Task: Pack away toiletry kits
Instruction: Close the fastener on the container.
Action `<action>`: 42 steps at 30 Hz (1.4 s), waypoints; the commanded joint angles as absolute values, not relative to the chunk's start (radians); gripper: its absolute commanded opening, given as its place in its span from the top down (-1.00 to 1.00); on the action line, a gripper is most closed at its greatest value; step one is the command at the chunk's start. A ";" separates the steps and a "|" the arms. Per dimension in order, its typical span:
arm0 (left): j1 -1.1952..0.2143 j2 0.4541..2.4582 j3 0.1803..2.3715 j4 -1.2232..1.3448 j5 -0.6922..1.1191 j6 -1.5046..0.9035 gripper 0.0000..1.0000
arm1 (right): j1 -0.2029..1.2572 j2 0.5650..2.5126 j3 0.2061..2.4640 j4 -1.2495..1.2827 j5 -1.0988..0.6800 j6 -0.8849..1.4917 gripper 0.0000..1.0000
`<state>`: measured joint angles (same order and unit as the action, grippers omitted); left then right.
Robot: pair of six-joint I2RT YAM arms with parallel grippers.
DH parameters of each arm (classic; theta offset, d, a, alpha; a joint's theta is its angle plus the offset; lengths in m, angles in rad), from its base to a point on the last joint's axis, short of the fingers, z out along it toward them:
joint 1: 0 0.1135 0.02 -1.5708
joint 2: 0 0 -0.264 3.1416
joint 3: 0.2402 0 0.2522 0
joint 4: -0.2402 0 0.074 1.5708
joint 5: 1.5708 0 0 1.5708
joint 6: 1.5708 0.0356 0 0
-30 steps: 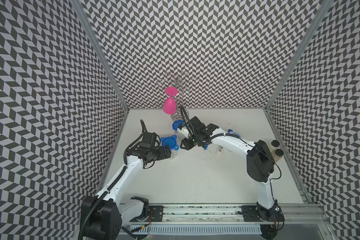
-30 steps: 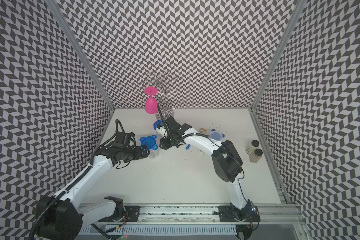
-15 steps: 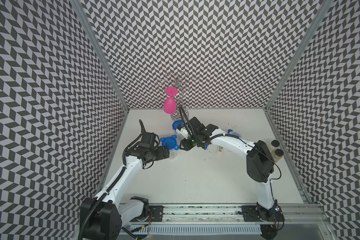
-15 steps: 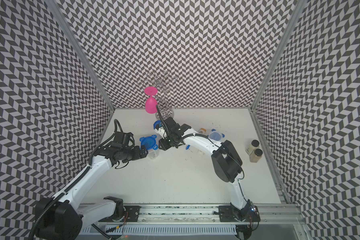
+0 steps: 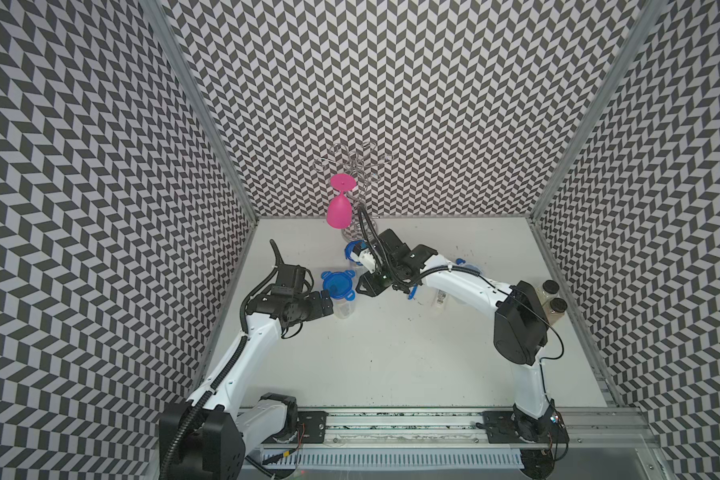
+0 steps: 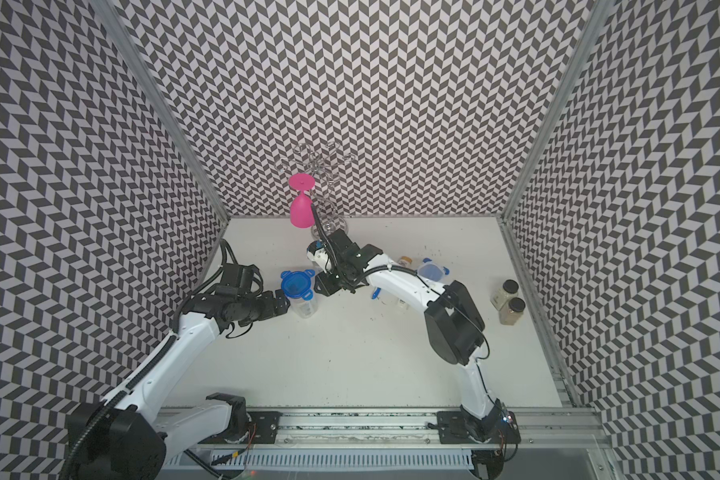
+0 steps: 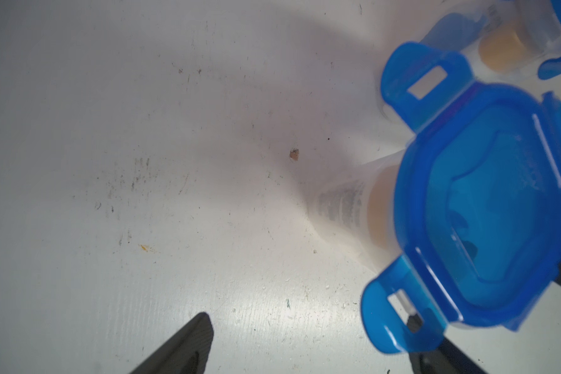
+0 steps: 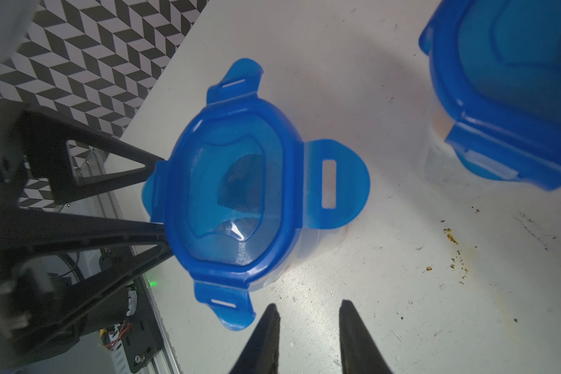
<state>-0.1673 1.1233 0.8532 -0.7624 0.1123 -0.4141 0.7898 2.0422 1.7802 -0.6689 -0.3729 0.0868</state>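
Only the left wrist view shows contents: a white bottle (image 7: 340,207), label printed, orange cap, inside the clear jar (image 5: 344,307). The jar stands upright on the bench (image 5: 391,353), left of centre. Its blue lid (image 8: 237,194) is seated, clip tabs flared outward. The left hand (image 5: 329,303) is spread wide, fingertips at the jar's side. The right hand (image 8: 309,304) is narrowly parted and empty, just beside the jar. A second lidded jar (image 8: 515,81) stands near.

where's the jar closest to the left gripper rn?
In a top view the blue-lidded jar stands on the table left of centre, right by the open left gripper, with the right gripper just beyond it.
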 commanded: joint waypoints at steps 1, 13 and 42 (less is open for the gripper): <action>-0.161 1.094 0.882 -0.794 0.145 -0.403 -0.90 | 0.787 2.032 1.797 -0.655 -0.353 0.071 0.38; -0.131 1.083 1.039 -0.793 0.278 -0.467 -0.90 | 0.758 1.996 1.887 -0.722 -0.362 0.078 0.38; -0.095 1.277 0.999 -0.571 0.370 -0.445 -0.06 | 0.750 2.038 1.807 -0.643 -0.526 0.107 0.38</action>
<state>-0.0975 1.3037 1.0103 -0.5915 0.3531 -0.4500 0.7540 2.0174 1.7870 -0.6876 -0.5182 0.1143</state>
